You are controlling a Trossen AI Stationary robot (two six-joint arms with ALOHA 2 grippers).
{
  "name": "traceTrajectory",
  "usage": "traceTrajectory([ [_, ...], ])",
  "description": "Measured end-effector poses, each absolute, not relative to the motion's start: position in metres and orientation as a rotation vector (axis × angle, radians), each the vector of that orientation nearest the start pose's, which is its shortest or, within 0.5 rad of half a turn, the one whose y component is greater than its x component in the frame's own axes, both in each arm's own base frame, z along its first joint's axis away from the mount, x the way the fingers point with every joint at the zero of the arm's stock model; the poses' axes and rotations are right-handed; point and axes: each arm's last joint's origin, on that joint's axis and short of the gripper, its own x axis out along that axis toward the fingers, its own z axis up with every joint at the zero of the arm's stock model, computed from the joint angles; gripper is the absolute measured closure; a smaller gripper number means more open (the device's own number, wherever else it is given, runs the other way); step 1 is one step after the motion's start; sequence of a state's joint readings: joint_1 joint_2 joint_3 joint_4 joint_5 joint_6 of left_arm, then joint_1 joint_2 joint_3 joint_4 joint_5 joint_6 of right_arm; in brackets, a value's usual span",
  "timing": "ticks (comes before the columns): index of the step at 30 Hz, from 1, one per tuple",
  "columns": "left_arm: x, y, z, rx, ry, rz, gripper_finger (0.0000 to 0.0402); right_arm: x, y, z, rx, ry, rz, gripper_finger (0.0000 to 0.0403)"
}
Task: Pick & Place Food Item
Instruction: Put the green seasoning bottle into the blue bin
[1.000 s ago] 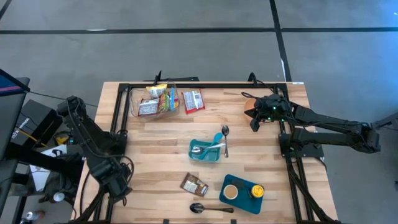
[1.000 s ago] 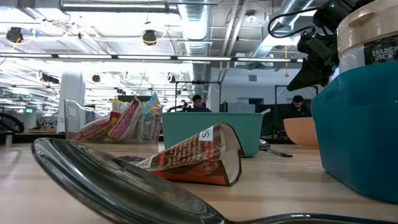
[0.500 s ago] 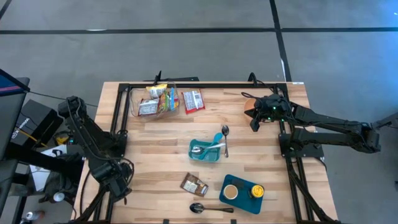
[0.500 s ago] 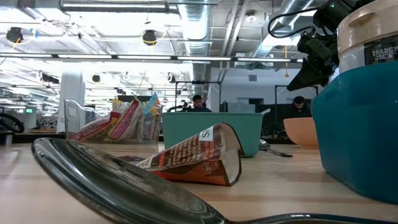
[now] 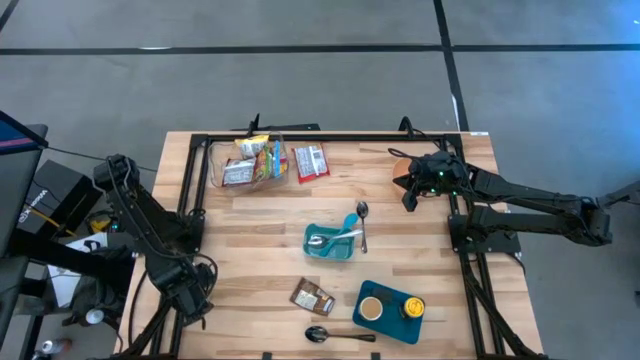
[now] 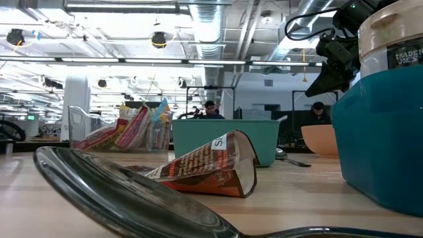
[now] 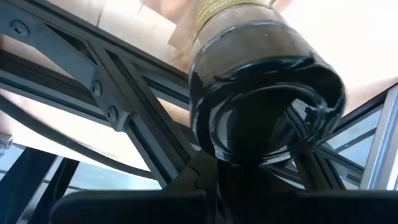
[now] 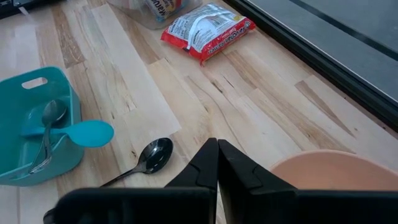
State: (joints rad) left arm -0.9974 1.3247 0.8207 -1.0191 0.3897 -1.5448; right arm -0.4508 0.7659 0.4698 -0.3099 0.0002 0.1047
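A brown snack packet [image 5: 312, 297] [image 6: 205, 168] lies flat on the table near the front edge. A red-and-white packet [image 5: 311, 162] [image 8: 208, 29] lies at the far side, beside a clear box [image 5: 248, 162] filled with more packets. My right gripper [image 5: 408, 200] [image 8: 217, 149] [image 6: 318, 82] hangs shut above the table's far right, next to an orange bowl [image 8: 323, 177], with nothing in it. My left gripper [image 5: 193, 305] [image 7: 219, 177] is shut and empty over the table's left near corner, pointing down over the dark frame bars [image 7: 112, 106].
A teal bin [image 5: 331, 242] with spoons stands mid-table, and a loose spoon [image 5: 362, 225] lies beside it. At the front right are a teal tray [image 5: 390, 312] with a cup and a jar, and another spoon [image 5: 340, 335]. Black frame rails [image 5: 330, 137] run along the table's edges.
My left gripper has sunk a little over the table's left near corner, staying shut.
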Motion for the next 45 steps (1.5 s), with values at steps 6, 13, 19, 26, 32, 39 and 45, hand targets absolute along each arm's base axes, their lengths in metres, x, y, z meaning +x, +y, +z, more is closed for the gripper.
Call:
traceTrajectory([
  [6, 0.1015, -0.1774, 0.1994, -0.573, 1.885, 0.3, 0.0401, 0.145, -0.0702, 0.2173, 0.236, 0.573, -0.468, 0.0403],
  [13, 0.1018, -0.1779, 0.1994, -0.576, 1.883, 0.292, 0.0401, 0.1449, -0.0702, 0.2173, 0.236, 0.573, -0.468, 0.0403],
  [19, 0.1021, -0.1783, 0.1994, -0.579, 1.881, 0.287, 0.0401, 0.1449, -0.0702, 0.2174, 0.236, 0.572, -0.469, 0.0403],
  [26, 0.1023, -0.1782, 0.1994, -0.58, 1.881, 0.288, 0.0401, 0.145, -0.0702, 0.2174, 0.236, 0.572, -0.469, 0.0403],
  [32, 0.1026, -0.1783, 0.1995, -0.581, 1.879, 0.287, 0.0401, 0.1451, -0.0703, 0.2175, 0.236, 0.57, -0.468, 0.0403],
  [39, 0.1026, -0.1782, 0.1996, -0.58, 1.875, 0.288, 0.0401, 0.1451, -0.0703, 0.2176, 0.236, 0.569, -0.469, 0.0403],
  [45, 0.1028, -0.1775, 0.1994, -0.571, 1.858, 0.299, 0.0401, 0.1451, -0.0703, 0.2177, 0.236, 0.569, -0.469, 0.0403],
])
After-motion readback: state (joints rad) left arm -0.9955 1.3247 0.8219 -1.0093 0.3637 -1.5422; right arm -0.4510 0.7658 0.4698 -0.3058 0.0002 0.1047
